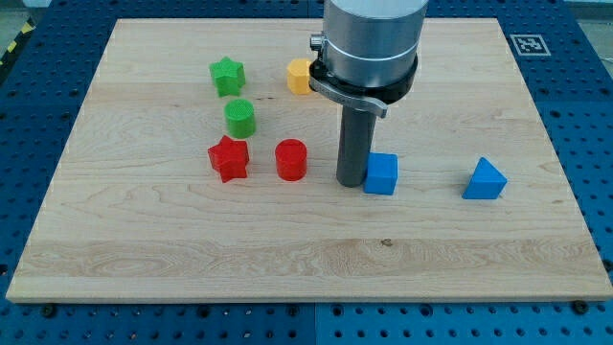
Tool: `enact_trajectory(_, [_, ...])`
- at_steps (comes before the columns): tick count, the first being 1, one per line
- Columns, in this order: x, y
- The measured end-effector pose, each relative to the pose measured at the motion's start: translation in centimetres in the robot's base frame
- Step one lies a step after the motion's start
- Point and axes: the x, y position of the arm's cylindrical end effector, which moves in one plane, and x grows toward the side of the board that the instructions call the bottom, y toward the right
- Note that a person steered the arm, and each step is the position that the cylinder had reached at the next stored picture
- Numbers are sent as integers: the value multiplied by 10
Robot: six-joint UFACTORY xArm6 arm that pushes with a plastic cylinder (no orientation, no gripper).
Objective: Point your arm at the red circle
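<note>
The red circle [290, 159] is a short red cylinder standing left of the board's middle. My tip [351, 181] rests on the board a short way to the view's right of it, with a gap between them. The tip is right beside the left side of a blue cube [381, 173], seemingly touching it. A red star [229, 158] lies just left of the red circle.
A green cylinder [239, 118] and a green star [227, 76] lie above the red star. A yellow block [300, 76] sits near the top, partly behind the arm. A blue triangular block [485, 179] lies at the right. The wooden board [306, 259] rests on a blue perforated table.
</note>
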Motion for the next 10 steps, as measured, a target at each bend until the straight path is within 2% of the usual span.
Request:
enact_trajectory(3, [0, 44])
enact_trajectory(5, [-21, -16])
enact_trajectory(6, [-35, -17])
enact_trajectory(8, [-35, -17])
enact_trajectory(10, [-15, -17])
